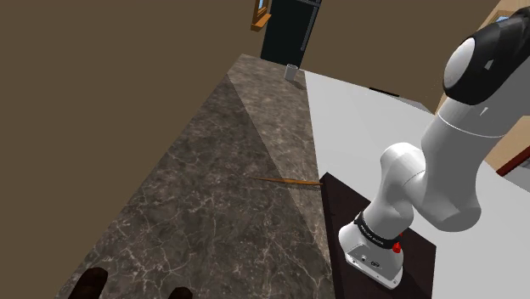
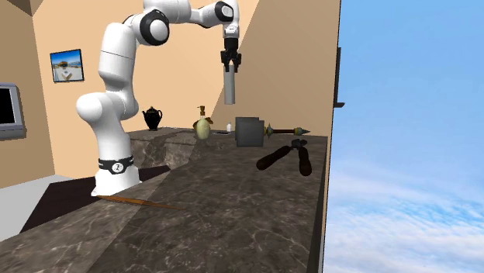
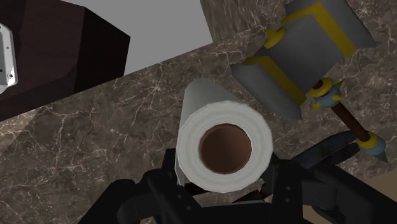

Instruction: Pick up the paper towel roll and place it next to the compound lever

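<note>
My hand point(image 2: 230, 62) is clamped on the paper towel roll point(image 3: 222, 145), which hangs high above the dark marbled surface point(image 2: 233, 221). It's a smooth white cylinder with a brown core and looks slippery, so it may slide out. Beyond it the black-handled compound lever point(image 2: 285, 157) lies near a blocky grey mallet point(image 3: 299, 54), and a careless descent could knock either.

compound lever point(image 1: 93, 284): just two dark handle ends, rest cut by shoulder view's bottom edge. arm point(image 1: 450, 153) chopped at top right. paper towel roll point(image 3: 222, 127) and gripper out of view. tiny grey thing point(image 1: 291, 72) at worktop point(image 1: 212, 212) far end, can't tell what.
</note>
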Action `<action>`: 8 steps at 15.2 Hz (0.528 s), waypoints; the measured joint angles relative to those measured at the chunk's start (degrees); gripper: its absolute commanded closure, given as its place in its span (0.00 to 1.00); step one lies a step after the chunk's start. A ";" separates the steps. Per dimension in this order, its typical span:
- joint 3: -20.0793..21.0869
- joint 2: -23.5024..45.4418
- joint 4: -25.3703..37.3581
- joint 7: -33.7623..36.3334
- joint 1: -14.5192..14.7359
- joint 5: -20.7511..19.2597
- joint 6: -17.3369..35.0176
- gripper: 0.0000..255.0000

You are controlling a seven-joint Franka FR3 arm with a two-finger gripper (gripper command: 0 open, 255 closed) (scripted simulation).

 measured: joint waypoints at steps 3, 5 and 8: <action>0.07 -1.07 -3.33 -0.23 -1.06 0.95 2.58 1.00; 0.07 -1.87 -5.55 -0.64 -1.90 1.67 4.27 1.00; 0.10 -3.78 -9.69 -1.54 -3.54 3.32 7.19 1.00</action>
